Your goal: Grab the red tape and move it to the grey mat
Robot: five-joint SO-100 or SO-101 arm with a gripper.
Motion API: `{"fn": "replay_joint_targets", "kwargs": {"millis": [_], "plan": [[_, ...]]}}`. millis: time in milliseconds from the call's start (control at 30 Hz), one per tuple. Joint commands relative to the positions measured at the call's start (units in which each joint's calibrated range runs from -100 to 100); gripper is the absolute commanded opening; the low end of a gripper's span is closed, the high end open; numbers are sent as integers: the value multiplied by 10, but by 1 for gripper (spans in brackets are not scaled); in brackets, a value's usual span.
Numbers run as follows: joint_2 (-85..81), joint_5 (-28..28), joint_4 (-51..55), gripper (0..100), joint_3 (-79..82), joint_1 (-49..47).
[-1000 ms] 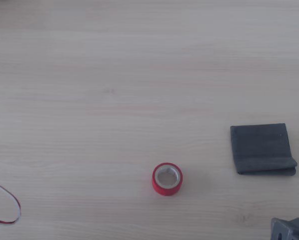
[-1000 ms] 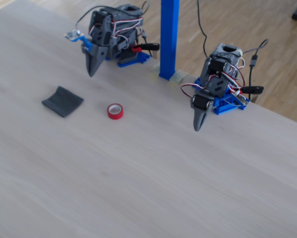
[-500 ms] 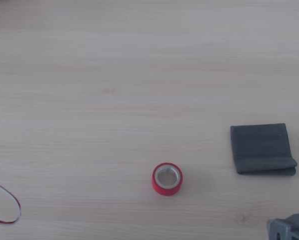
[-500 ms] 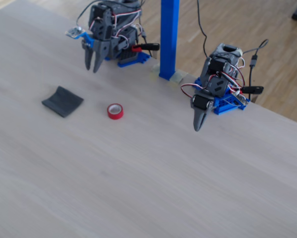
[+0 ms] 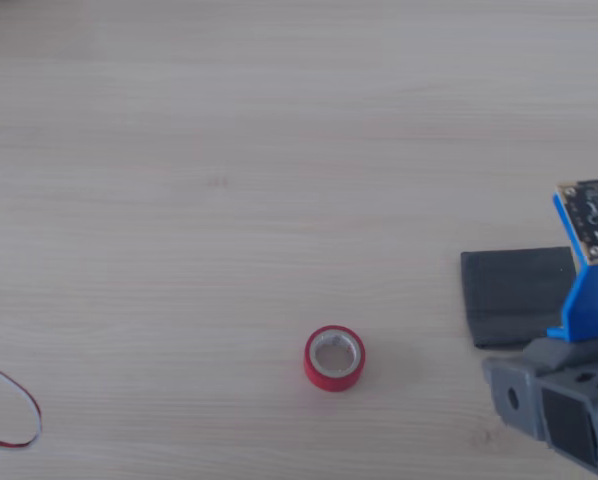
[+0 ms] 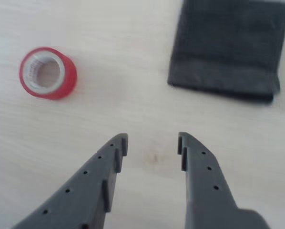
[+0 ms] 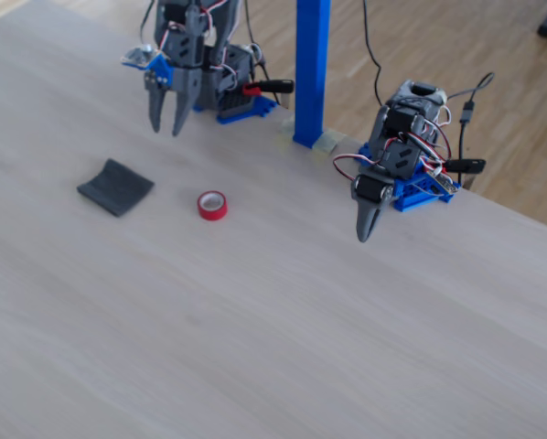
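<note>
The red tape (image 6: 48, 73) lies flat on the pale wooden table, ring up, at the upper left of the wrist view. The grey mat (image 6: 227, 45) lies at that view's upper right. My gripper (image 6: 152, 143) is open with nothing between its fingers, held above bare table between and short of both. In the fixed view the gripper (image 7: 165, 128) hangs in the air behind the grey mat (image 7: 115, 187) and the red tape (image 7: 212, 205), fingers pointing down. In the other view the arm's wrist (image 5: 564, 400) covers the right part of the grey mat (image 5: 514, 295); the red tape (image 5: 334, 358) lies to its left.
A second arm (image 7: 397, 160) stands at the table's far right edge, its gripper (image 7: 365, 229) pointing down. A blue post (image 7: 311, 69) rises between the two arms. A thin red-and-white wire loop (image 5: 14, 410) shows at the other view's lower left.
My gripper has gone from shut to open. The arm has risen and swung, and in the other view its wrist now reaches over the mat's right side. Tape and mat have not moved.
</note>
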Motion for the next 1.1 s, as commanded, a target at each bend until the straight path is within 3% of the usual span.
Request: {"fn": "replay_joint_targets", "kwargs": {"millis": [0, 600, 1067], "plan": [[58, 3, -72, 17, -39, -29], [254, 1, -211, 17, -130, -152], [335, -24, -217, 17, -130, -181]]}}
